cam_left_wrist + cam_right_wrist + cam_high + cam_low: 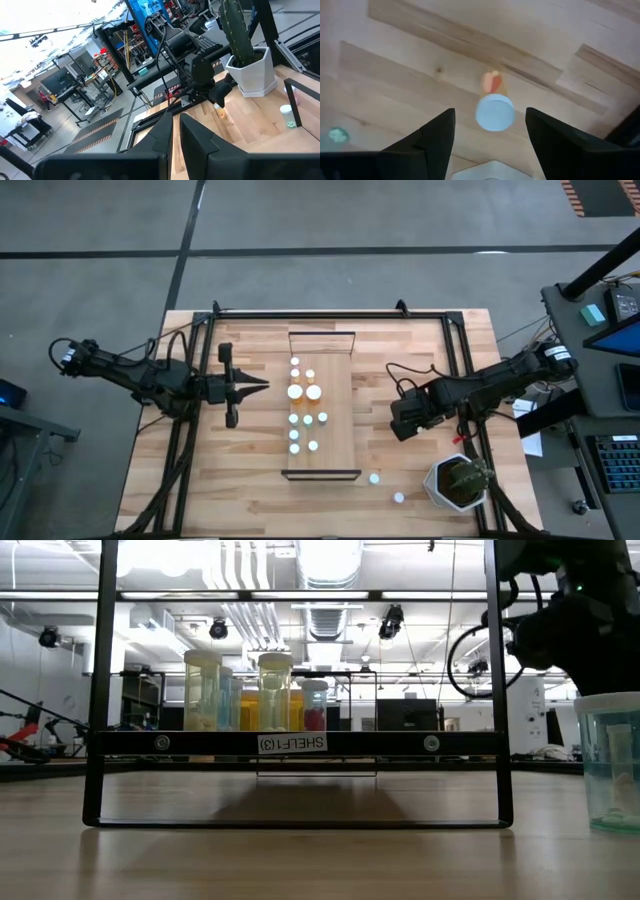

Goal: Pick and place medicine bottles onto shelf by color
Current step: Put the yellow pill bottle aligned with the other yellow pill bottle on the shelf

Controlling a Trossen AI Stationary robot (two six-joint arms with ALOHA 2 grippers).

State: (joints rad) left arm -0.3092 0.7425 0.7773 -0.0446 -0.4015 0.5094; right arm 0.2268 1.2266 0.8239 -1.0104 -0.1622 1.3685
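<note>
Surface: your slatted light-wood tabletop (200,480) carried the long light-wood shelf (338,420) with its thin dark rail at the centre.
Around: you had a green cactus in a white faceted pot (458,482) at the table's near right corner, with two loose white-capped bottles (374,478) on the bare wood beside it.
On the shelf: about ten white-capped medicine bottles (303,392) stood in a loose column along the plank.
Right claw: your right gripper (490,135) hung with its fingers spread apart, right of the shelf.
Bottle under it: a small orange-bodied bottle with a white cap (494,111) stood upright on the table between those fingers, touching neither.
Left claw: your left gripper (262,388) was pinched closed, empty, just left of the shelf.
Low view only: it showed tall yellowish bottles behind the rail's label (292,743).
Left wrist view only: it showed that orange bottle below the right arm.
</note>
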